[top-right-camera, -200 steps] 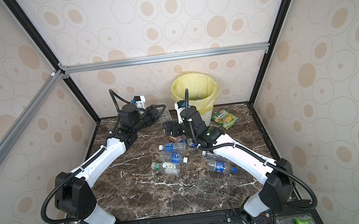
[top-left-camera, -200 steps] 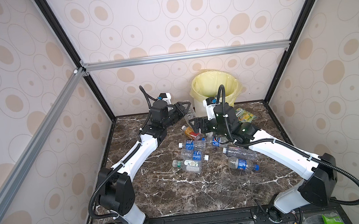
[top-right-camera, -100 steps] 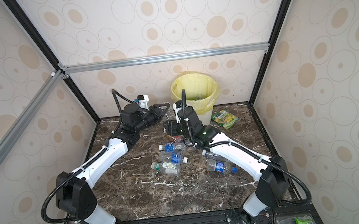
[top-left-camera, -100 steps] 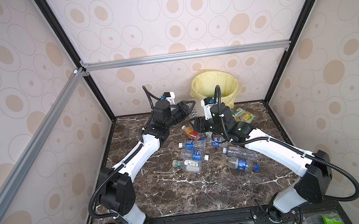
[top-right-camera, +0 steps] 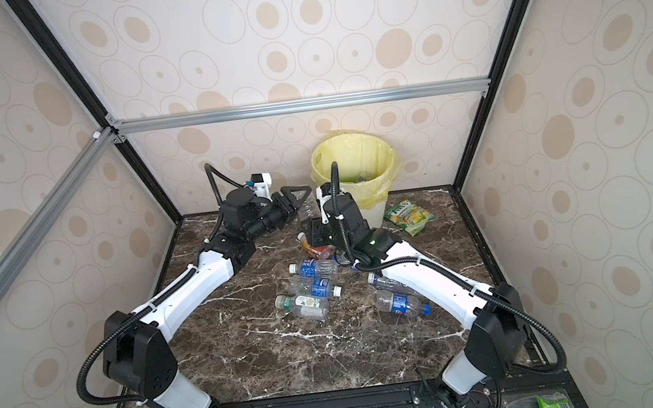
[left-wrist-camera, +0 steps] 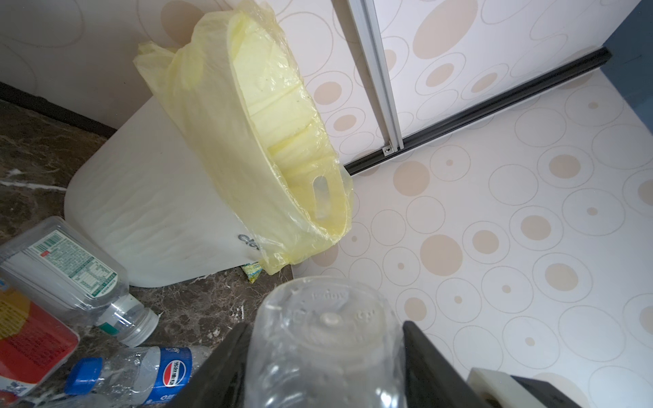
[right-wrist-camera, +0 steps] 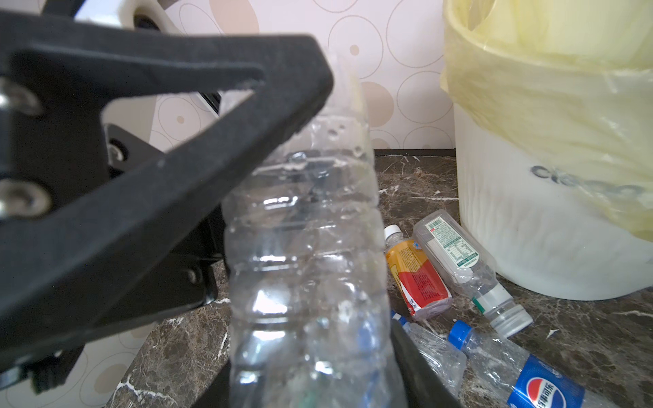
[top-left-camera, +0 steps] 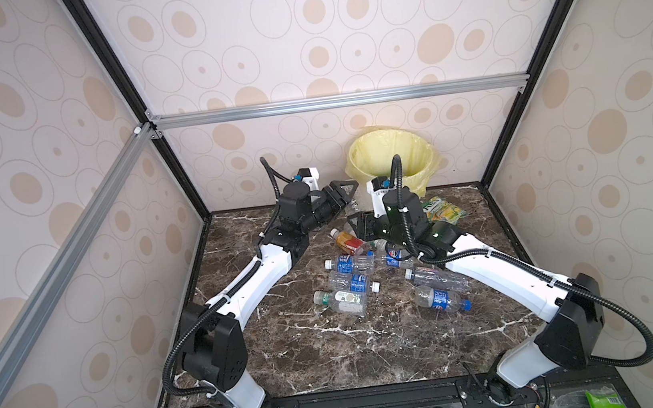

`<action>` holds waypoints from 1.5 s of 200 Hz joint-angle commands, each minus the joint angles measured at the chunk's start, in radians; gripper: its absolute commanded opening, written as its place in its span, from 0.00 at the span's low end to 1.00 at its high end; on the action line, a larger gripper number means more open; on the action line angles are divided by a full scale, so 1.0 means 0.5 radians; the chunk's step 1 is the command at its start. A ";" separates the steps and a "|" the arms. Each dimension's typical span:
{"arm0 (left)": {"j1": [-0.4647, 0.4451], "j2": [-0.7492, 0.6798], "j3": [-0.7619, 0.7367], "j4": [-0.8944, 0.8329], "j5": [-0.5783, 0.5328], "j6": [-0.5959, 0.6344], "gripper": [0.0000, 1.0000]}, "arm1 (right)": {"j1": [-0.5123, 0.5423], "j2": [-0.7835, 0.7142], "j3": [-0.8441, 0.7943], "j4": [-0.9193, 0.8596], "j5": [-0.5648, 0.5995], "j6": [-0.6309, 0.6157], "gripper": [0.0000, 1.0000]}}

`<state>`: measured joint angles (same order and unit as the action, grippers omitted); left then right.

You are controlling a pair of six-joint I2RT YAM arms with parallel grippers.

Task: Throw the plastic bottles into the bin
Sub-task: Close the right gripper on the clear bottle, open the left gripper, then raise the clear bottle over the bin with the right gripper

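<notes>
While the clear bottle (right-wrist-camera: 304, 229) hangs near the bench's back edge, beside the bin (left-wrist-camera: 141, 212), I find the right gripper (right-wrist-camera: 311, 353) pinching its body. Its long axis runs to the left gripper (left-wrist-camera: 325, 326), whose jaws flank the base, grip undeterminable. The right arm is nearer the bin.

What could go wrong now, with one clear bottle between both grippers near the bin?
The clear bottle hangs between the left gripper and right gripper; a weak grip could drop it onto the table. The grippers are close and might collide. The bin is tall; a low toss could miss.
</notes>
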<state>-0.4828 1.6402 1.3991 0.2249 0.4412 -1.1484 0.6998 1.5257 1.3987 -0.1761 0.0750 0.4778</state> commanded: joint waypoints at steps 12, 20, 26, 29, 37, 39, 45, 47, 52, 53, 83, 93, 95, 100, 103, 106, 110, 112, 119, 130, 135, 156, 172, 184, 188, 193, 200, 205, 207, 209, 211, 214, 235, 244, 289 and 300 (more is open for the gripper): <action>0.015 -0.024 0.109 0.011 0.013 0.014 0.76 | -0.013 -0.063 -0.016 -0.007 0.029 -0.024 0.47; 0.025 -0.028 0.111 0.005 0.018 0.014 0.78 | -0.016 -0.073 -0.025 -0.010 0.030 -0.031 0.47; 0.039 -0.034 0.113 -0.003 0.017 0.017 0.80 | -0.019 -0.079 -0.033 -0.010 0.033 -0.035 0.47; 0.043 -0.039 0.113 -0.005 0.017 0.020 0.82 | -0.019 -0.082 -0.035 -0.012 0.033 -0.038 0.47; 0.059 -0.048 0.117 -0.014 0.017 0.026 0.86 | -0.027 -0.087 -0.036 -0.020 0.040 -0.044 0.47; 0.062 -0.052 0.118 -0.019 0.017 0.029 0.87 | -0.028 -0.088 -0.036 -0.023 0.040 -0.047 0.47; 0.076 -0.062 0.117 -0.031 0.017 0.040 0.89 | -0.034 -0.094 -0.039 -0.031 0.041 -0.050 0.47; 0.079 -0.064 0.120 -0.035 0.014 0.041 0.90 | -0.037 -0.094 -0.042 -0.034 0.040 -0.053 0.47; 0.085 -0.076 0.120 -0.047 0.012 0.052 0.93 | -0.046 -0.097 -0.041 -0.039 0.040 -0.056 0.47; 0.088 -0.078 0.121 -0.049 0.011 0.054 0.93 | -0.048 -0.097 -0.042 -0.040 0.039 -0.057 0.47; 0.116 -0.134 0.146 -0.165 -0.031 0.176 0.99 | -0.134 -0.084 0.018 -0.145 0.020 -0.041 0.47; 0.121 -0.141 0.150 -0.194 -0.032 0.205 0.99 | -0.167 -0.078 0.055 -0.189 0.013 -0.049 0.47; 0.123 -0.143 0.149 -0.194 -0.029 0.211 0.99 | -0.175 -0.076 0.063 -0.200 0.013 -0.052 0.47; 0.122 -0.145 0.152 -0.198 -0.025 0.224 0.99 | -0.193 -0.075 0.086 -0.220 0.010 -0.059 0.47; 0.121 -0.147 0.150 -0.199 -0.024 0.231 0.99 | -0.206 -0.075 0.099 -0.233 0.007 -0.064 0.47; 0.122 -0.148 0.155 -0.206 -0.023 0.245 0.99 | -0.217 -0.075 0.115 -0.246 0.004 -0.069 0.47; 0.119 -0.151 0.160 -0.210 -0.023 0.261 0.99 | -0.231 -0.075 0.135 -0.261 -0.002 -0.079 0.47; 0.117 -0.151 0.163 -0.214 -0.021 0.269 0.99 | -0.240 -0.079 0.144 -0.270 -0.002 -0.084 0.47; 0.114 -0.151 0.180 -0.233 -0.019 0.306 0.99 | -0.266 -0.083 0.181 -0.297 -0.004 -0.104 0.47; 0.104 -0.143 0.223 -0.294 -0.027 0.377 0.99 | -0.315 -0.092 0.246 -0.338 -0.003 -0.138 0.47; 0.097 -0.137 0.248 -0.328 -0.035 0.417 0.99 | -0.335 -0.097 0.279 -0.359 -0.003 -0.153 0.47; 0.049 -0.097 0.392 -0.476 -0.080 0.599 0.99 | -0.449 -0.113 0.413 -0.435 -0.004 -0.206 0.48; -0.011 -0.041 0.537 -0.615 -0.137 0.743 0.99 | -0.542 -0.121 0.520 -0.487 -0.006 -0.226 0.48; -0.067 0.015 0.655 -0.709 -0.177 0.854 0.99 | -0.610 -0.137 0.585 -0.503 -0.006 -0.237 0.48; -0.085 0.036 0.705 -0.747 -0.191 0.884 0.99 | -0.629 -0.139 0.606 -0.503 -0.009 -0.240 0.48; -0.107 0.067 0.767 -0.797 -0.208 0.926 0.99 | -0.650 -0.146 0.633 -0.507 -0.009 -0.246 0.48; -0.141 0.110 0.854 -0.856 -0.225 0.982 0.99 | -0.675 -0.152 0.675 -0.511 -0.006 -0.264 0.48; -0.165 0.144 0.917 -0.899 -0.237 1.024 0.99 | -0.689 -0.155 0.711 -0.518 -0.002 -0.280 0.48; -0.175 0.156 0.940 -0.916 -0.243 1.041 0.99 | -0.693 -0.157 0.724 -0.520 0.002 -0.288 0.48; -0.185 0.168 0.970 -0.934 -0.249 1.056 0.99 | -0.698 -0.158 0.738 -0.522 0.009 -0.296 0.48; -0.194 0.180 0.996 -0.946 -0.257 1.073 0.99 | -0.703 -0.161 0.752 -0.524 0.016 -0.304 0.48; -0.210 0.194 1.038 -0.980 -0.268 1.095 0.99 | -0.703 -0.164 0.773 -0.523 0.029 -0.320 0.48; -0.316 0.310 1.287 -1.141 -0.383 1.259 0.99 | -0.706 -0.233 0.853 -0.459 0.115 -0.461 0.49; -0.349 0.341 1.358 -1.171 -0.419 1.305 0.99 | -0.707 -0.285 0.847 -0.375 0.142 -0.512 0.50; -0.379 0.360 1.396 -1.134 -0.425 1.330 0.99 | -0.708 -0.481 0.786 0.070 0.193 -0.673 0.50; -0.379 0.355 1.396 -1.137 -0.443 1.343 0.99 | -0.709 -0.503 0.765 0.158 0.209 -0.691 0.51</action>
<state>-0.6746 1.8236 2.0483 -0.3233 0.2546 -0.5335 0.3470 1.3151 1.7908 -0.2596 0.1478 0.1978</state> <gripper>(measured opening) 0.991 0.508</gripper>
